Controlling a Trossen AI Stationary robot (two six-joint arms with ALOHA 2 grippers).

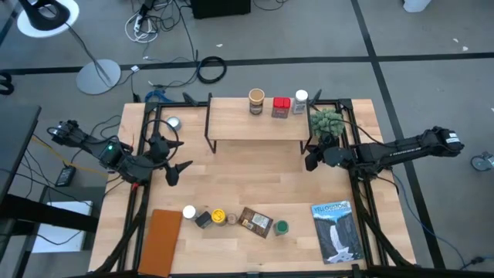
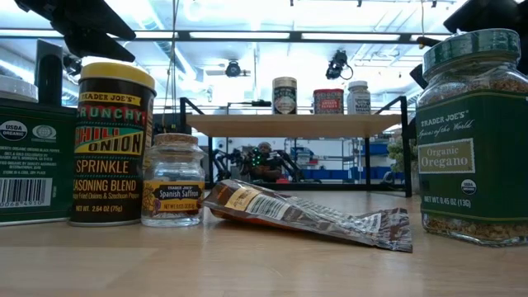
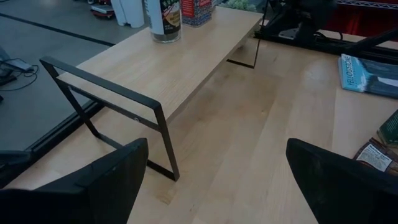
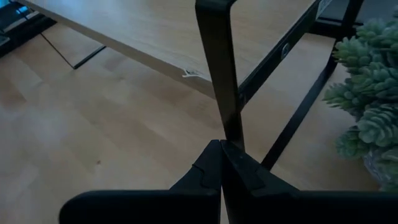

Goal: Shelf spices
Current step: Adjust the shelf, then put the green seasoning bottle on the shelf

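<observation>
The left gripper (image 1: 171, 157), jaws wide and empty, hovers at the shelf's (image 1: 231, 123) eight o'clock; six spices (image 1: 218, 217) lie at six. The right gripper (image 1: 311, 160), shut and empty, sits near the shelf leg and could snag it. The shelved jars' labels are unreadable.

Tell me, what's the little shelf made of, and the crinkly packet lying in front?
The shelf looks like pale wood on top, with visible grain and a matte finish. Its thin black legs seem to be painted metal. The packet looks like glossy plastic film: it wrinkles, shines, and shows dark spice through a clear part.
</observation>
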